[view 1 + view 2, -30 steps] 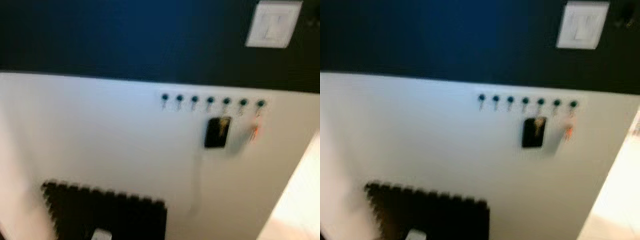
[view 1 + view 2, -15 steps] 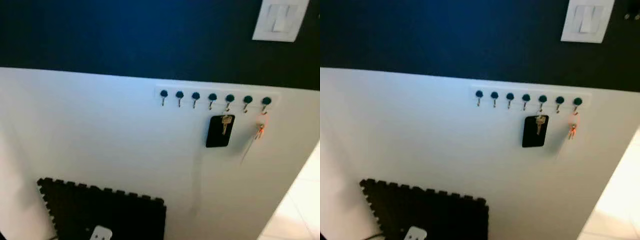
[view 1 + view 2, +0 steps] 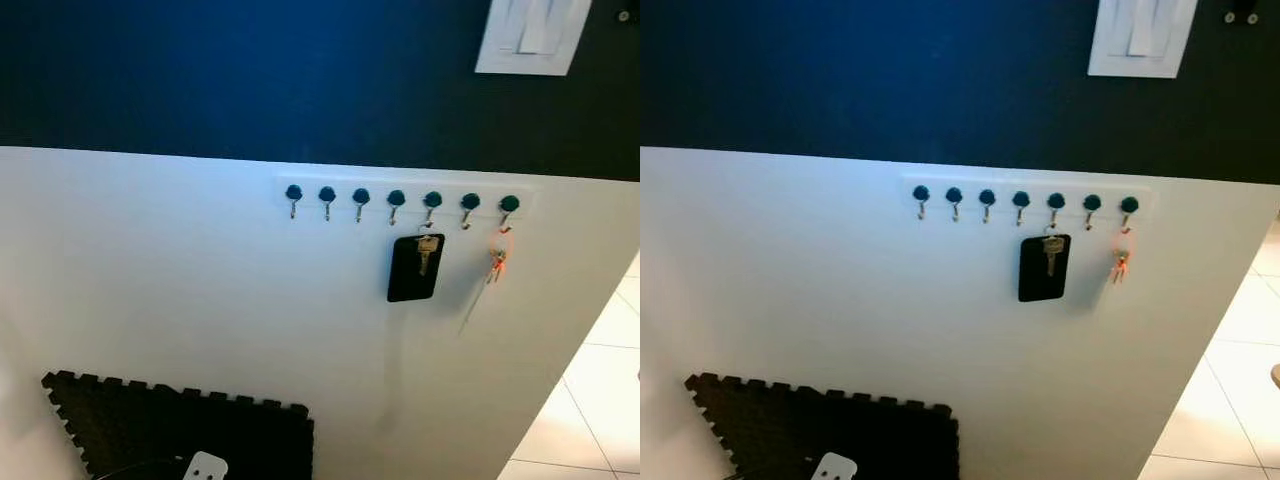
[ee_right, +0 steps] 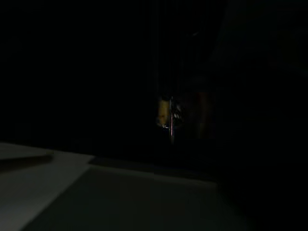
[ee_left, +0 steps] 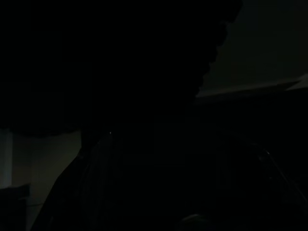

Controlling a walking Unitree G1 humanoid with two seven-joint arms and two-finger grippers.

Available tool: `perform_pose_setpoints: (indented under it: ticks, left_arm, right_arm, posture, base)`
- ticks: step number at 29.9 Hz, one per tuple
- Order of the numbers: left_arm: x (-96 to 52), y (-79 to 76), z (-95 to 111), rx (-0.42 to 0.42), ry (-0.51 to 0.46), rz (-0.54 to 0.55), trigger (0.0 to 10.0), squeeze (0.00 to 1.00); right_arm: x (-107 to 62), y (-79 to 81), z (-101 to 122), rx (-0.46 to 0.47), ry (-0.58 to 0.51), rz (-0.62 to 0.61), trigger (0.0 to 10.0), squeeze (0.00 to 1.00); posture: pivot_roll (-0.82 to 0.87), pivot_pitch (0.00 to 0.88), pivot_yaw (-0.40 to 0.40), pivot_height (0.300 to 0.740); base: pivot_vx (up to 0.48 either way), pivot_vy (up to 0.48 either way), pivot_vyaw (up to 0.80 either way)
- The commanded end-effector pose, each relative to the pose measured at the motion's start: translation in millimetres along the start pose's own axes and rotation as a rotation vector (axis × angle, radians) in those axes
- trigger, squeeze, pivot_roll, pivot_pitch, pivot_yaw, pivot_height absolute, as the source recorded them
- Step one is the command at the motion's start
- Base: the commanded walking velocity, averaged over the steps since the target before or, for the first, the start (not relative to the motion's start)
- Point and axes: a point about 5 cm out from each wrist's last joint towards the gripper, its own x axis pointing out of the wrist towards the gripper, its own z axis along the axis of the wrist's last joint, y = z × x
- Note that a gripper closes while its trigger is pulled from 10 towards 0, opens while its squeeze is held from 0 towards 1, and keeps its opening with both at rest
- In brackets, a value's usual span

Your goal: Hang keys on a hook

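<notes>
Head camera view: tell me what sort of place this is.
Probably a home hallway or entry. A hook rail on a white wall holds a key with a black tag and orange-tagged keys, with a light switch above and tiled floor beside it.

light switch plate [image 3: 530,38]: top cut off by frame edge | black foam mat [image 3: 180,432]: lower part cut off | white object [image 3: 205,467] on mat: cropped, kind unclear | orange-tagged keys [image 3: 497,258]: too small to count | wrist views: nearly black, nothing identifiable
</notes>
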Motion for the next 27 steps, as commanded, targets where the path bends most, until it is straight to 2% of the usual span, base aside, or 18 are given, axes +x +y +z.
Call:
perform_pose_setpoints:
  ticks: [1, 4, 14, 20, 21, 22, 23, 24, 25, 27]
  left_arm:
    - [-3.3, 5.5, -5, 0.014, 0.014, 0.018, 10.0, 0.00]
    - [-3.0, 8.5, -3, -0.025, 0.004, 0.056, 10.0, 0.00]
    - [-3.0, 10.4, 2, -0.022, -0.044, 0.085, 10.0, 0.00]
    - [-1.5, 12.8, 11, -0.027, -0.095, 0.105, 10.0, 0.00]
    - [-2.8, 14.5, 17, 0.005, -0.143, 0.090, 10.0, 0.00]
    - [-3.5, 14.7, 19, 0.020, -0.159, 0.079, 10.0, 0.00]
    - [-3.5, 14.7, 19, 0.020, -0.159, 0.079, 10.0, 0.00]
    - [-4.4, 14.6, 22, 0.061, -0.185, 0.057, 10.0, 0.00]
    - [-4.4, 14.6, 22, 0.061, -0.185, 0.057, 10.0, 0.00]
    - [-6.3, 16.4, 29, 0.103, -0.242, 0.043, 10.0, 0.00]
  right_arm:
    - [0.6, -0.7, 4, 0.020, -0.021, -0.004, 10.0, 0.00]
    - [1.7, 0.8, 8, 0.006, -0.040, 0.008, 10.0, 0.00]
    - [9.2, 11.0, 43, 0.010, -0.166, 0.052, 10.0, 0.00]
    - [13.4, 24.0, 68, -0.004, -0.247, 0.080, 10.0, 0.00]
    - [14.5, 37.2, 95, -0.006, -0.352, 0.117, 10.0, 0.00]
    - [13.9, 43.0, 108, 0.007, -0.408, 0.143, 10.0, 0.00]
    - [13.9, 43.0, 108, 0.007, -0.408, 0.143, 10.0, 0.00]
    - [12.1, 49.3, 124, 0.034, -0.477, 0.184, 10.0, 0.00]
    - [12.1, 49.3, 124, 0.034, -0.477, 0.184, 10.0, 0.00]
    - [4.7, 60.1, 147, 0.142, -0.602, 0.342, 10.0, 0.00]
  posture:
    - [0.05, 0.005, 0.003, 0.740]
    - [0.05, 0.004, 0.002, 0.740]
    - [0.05, 0.006, 0.002, 0.740]
    - [0.05, 0.009, -0.006, 0.740]
    - [0.04, 0.012, 0.005, 0.740]
    - [0.04, 0.011, 0.005, 0.740]
    - [0.04, 0.011, 0.005, 0.740]
    - [0.04, 0.011, 0.005, 0.740]
    - [0.04, 0.011, 0.005, 0.740]
    - [0.05, 0.012, -0.006, 0.740]
  base:
    - [0.000, -0.480, 0.00]
    - [0.000, -0.160, 0.00]
    - [0.000, 0.000, 0.00]
    - [0.000, 0.000, 0.00]
    - [0.000, 0.000, 0.00]
    - [0.000, 0.000, 0.00]
    - [0.000, 0.000, 0.00]
    - [0.000, 0.000, 0.00]
    - [0.000, 0.000, 0.00]
    - [0.000, 0.000, 0.00]
